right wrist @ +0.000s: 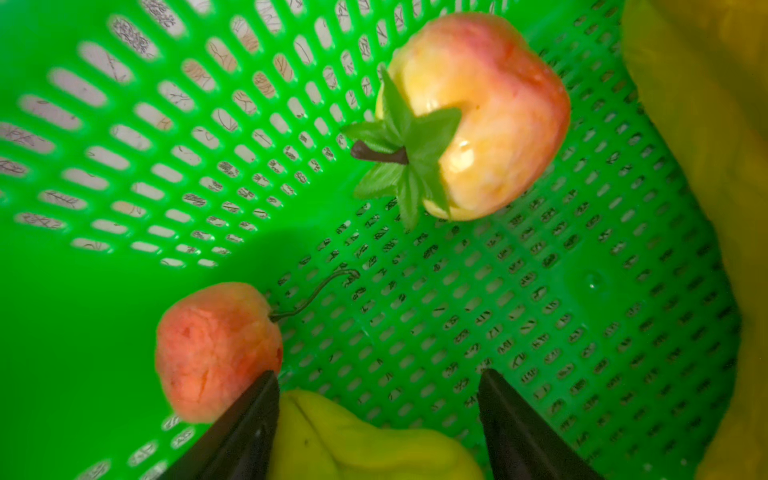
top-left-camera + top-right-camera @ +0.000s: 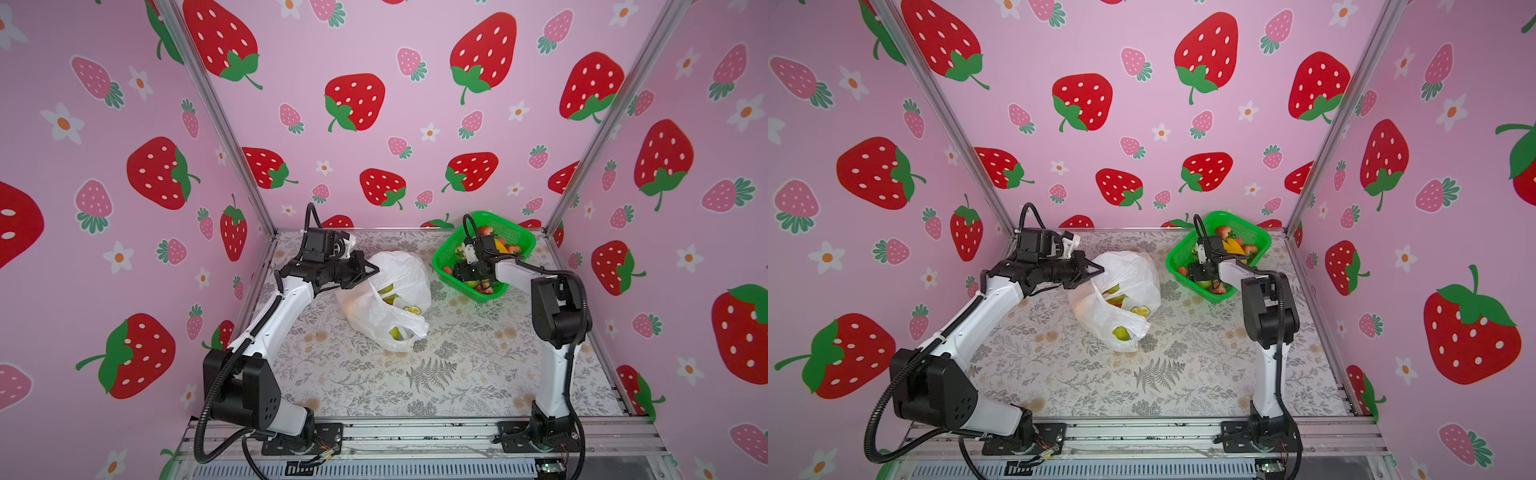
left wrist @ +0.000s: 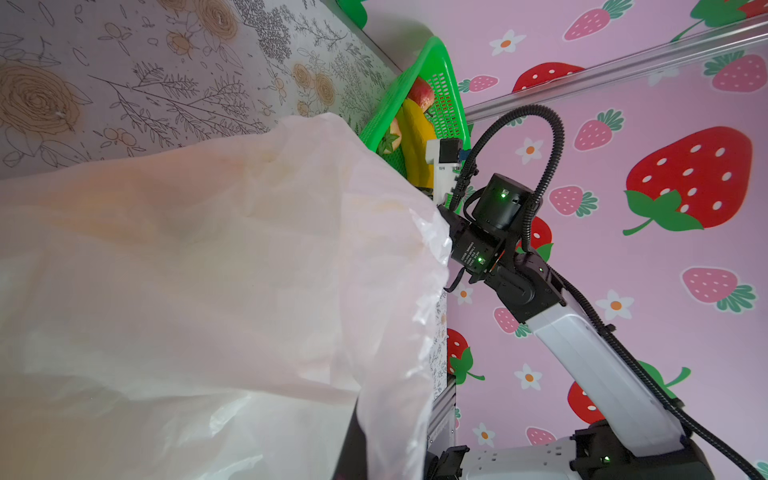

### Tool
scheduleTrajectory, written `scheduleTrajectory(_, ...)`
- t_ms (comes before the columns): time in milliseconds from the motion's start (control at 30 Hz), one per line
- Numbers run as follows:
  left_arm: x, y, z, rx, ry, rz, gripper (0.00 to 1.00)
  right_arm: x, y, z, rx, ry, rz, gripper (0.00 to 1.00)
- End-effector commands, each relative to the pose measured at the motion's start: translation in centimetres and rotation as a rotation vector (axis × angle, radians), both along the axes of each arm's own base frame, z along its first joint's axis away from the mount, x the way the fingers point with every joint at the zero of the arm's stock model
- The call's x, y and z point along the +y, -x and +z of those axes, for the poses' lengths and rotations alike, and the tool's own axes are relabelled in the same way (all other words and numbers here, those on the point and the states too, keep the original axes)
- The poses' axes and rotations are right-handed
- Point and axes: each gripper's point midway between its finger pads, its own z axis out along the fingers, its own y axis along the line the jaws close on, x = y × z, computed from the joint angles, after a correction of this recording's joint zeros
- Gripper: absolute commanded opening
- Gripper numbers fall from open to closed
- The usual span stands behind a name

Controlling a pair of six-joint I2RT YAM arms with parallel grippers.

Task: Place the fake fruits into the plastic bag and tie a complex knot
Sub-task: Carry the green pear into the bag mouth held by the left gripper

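The plastic bag (image 2: 409, 274) (image 2: 1133, 270) lies on the table left of centre with its mouth facing the front, and yellow and green fake fruits (image 2: 390, 297) (image 2: 1120, 332) show inside. My left gripper (image 2: 372, 270) (image 2: 1098, 270) is shut on the bag's rim. In the left wrist view the white film (image 3: 208, 270) covers the jaws. My right gripper (image 1: 378, 374) (image 2: 467, 272) is down in the green basket (image 1: 124, 270), open, with a yellow-green fruit (image 1: 353, 440) between its fingers. A red-orange fruit (image 1: 212, 345) touches one finger. No knot shows.
The green mesh basket (image 2: 515, 232) (image 2: 1254, 232) (image 3: 436, 54) stands at the back right, tilted. It holds a leafy peach-red apple (image 1: 490, 116), a yellow banana (image 3: 415, 137) and small red fruits (image 2: 1223, 230). Pink walls close three sides.
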Motion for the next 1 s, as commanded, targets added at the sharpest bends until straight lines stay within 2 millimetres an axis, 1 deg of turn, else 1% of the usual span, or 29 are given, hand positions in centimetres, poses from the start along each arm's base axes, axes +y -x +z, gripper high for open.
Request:
scheduleTrajectory(0, -0.4, 0.2, 0.5, -0.01, 0.022, -0.017, 0.0, -0.2, 1.3, -1.5, 0.053, 0.019, 0.018, 0.69)
scheduleTrajectory(133, -0.4, 0.2, 0.4, -0.009, 0.023, -0.019, 0.0, 0.2, 0.5, 1.6, -0.018, -0.014, 0.013, 0.6)
scheduleTrajectory(267, -0.4, 0.2, 0.5, -0.013, 0.024, -0.02, 0.0, 0.8, 0.2, 5.1, -0.098, -0.079, 0.015, 0.55)
scheduleTrajectory(400, -0.4, 0.3, 0.5, -0.01, 0.025, -0.02, 0.0, 1.7, 0.8, 8.9, -0.19, -0.175, 0.042, 0.52)
scheduleTrajectory(500, -0.5, 0.2, 0.5, -0.009, 0.027, -0.02, 0.0, 2.4, 1.9, 11.5, -0.253, -0.257, 0.072, 0.49)
scheduleTrajectory(567, -0.5, 0.2, 0.5, -0.009, 0.027, -0.02, 0.0, 2.9, 2.8, 13.0, -0.275, -0.311, 0.096, 0.48)
scheduleTrajectory(600, -0.5, 0.2, 0.5, -0.009, 0.027, -0.02, 0.0, 3.4, 3.4, 14.2, -0.287, -0.351, 0.12, 0.48)
scheduleTrajectory(700, -0.4, 0.2, 0.4, -0.007, 0.026, -0.018, 0.0, 4.6, 5.6, 16.2, -0.311, -0.437, 0.171, 0.47)
scheduleTrajectory(833, -0.4, 0.2, 0.3, -0.006, 0.024, -0.018, 0.0, 6.1, 8.7, 18.1, -0.324, -0.514, 0.236, 0.47)
scheduleTrajectory(967, -0.4, 0.2, 0.4, -0.007, 0.027, -0.018, 0.0, 8.6, 12.4, 19.2, -0.31, -0.576, 0.315, 0.46)
